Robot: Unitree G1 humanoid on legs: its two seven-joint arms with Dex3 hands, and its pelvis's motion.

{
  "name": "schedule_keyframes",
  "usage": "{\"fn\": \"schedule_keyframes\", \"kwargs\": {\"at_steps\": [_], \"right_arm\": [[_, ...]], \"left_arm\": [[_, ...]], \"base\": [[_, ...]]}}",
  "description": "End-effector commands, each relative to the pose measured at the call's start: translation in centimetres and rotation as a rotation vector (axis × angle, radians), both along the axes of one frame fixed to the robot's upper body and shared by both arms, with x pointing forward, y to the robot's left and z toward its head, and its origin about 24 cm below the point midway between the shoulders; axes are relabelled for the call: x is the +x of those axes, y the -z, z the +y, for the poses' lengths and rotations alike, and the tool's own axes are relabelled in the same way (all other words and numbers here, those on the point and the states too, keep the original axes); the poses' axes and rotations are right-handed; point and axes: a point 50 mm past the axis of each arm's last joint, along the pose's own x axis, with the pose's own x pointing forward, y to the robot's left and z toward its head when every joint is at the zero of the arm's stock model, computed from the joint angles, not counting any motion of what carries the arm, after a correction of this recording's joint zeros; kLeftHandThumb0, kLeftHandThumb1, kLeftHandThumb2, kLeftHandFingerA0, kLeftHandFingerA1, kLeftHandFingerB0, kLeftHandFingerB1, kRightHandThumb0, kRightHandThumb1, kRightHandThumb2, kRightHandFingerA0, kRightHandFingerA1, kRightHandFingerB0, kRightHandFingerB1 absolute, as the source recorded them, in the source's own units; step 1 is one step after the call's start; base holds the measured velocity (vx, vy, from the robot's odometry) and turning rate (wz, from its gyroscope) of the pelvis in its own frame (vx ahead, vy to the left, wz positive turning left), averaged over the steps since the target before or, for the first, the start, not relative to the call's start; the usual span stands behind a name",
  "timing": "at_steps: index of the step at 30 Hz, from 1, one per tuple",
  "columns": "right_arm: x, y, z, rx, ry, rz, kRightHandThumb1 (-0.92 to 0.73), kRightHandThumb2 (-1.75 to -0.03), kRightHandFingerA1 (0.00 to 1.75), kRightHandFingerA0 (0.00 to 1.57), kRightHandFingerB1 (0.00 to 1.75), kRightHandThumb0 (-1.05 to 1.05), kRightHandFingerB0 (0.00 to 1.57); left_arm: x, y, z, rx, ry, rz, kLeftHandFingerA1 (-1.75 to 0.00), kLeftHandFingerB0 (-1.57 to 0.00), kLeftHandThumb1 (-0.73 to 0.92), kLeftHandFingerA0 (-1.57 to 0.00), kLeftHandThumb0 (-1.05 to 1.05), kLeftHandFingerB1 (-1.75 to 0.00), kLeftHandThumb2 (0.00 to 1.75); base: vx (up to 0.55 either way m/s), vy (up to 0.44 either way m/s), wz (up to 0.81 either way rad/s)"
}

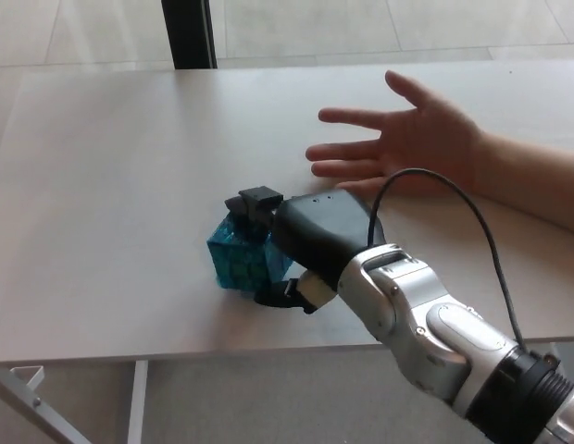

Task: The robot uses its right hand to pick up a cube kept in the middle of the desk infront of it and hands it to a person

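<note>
Nearest, a silver forearm [426, 324] reaching in from the lower right, a black cable [472, 217] arching over it. Ahead of that, the right hand [301, 240], black, wrapped around a blue cube [233, 257] near the middle of the white desk [102, 185]: two thick fingers [255, 201] hooked over the far top edge, thumb [282, 294] pressed against the near side, so pinching the cube between them. Cube tilted, one corner turned toward the left, whether lifted clear of the desk or touching it impossible to tell. Farther back, a person's hand [407, 139], palm up, fingers spread, hovering just beyond the black hand. Beyond the desk, pale floor and a dark post [188, 32].
</note>
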Motion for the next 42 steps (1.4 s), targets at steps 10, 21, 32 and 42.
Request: {"fn": "schedule_keyframes", "kwargs": {"at_steps": [10,21,32,42], "right_arm": [[-1.4,4.0,-3.0,0.111,0.176,-0.199,-0.42,-0.89,1.41,1.25,0.78,-0.41,0.83],[-2.0,4.0,-2.5,0.247,0.213,-0.25,-0.57,-0.62,1.75,0.94,0.81,-0.32,0.87],[-1.1,0.7,-2.4,0.466,0.208,-0.385,-0.52,-0.96,1.36,1.0,1.01,-0.21,0.89],[-0.2,-1.7,-3.3,0.565,0.233,-0.44,-0.5,-0.9,1.43,0.99,0.98,-0.22,0.89]], "left_arm": [[0.3,-0.4,0.3,0.046,0.054,0.038,-0.62,-0.53,0.61,-0.71,-0.69,-0.39,0.58],[0.0,0.0,0.0,0.029,0.053,0.025,-0.6,-0.57,0.62,-0.7,-0.68,-0.41,0.59],[-0.1,-0.2,0.1,0.048,0.064,0.052,-0.63,-0.56,0.64,-0.71,-0.65,-0.41,0.6],[-0.9,0.1,-0.1,0.04,0.073,0.07,-0.56,-0.54,0.64,-0.67,-0.68,-0.4,0.6]], "base": [[0.0,0.0,0.0],[0.0,0.0,0.0],[0.0,0.0,0.0],[0.0,0.0,0.0]]}}
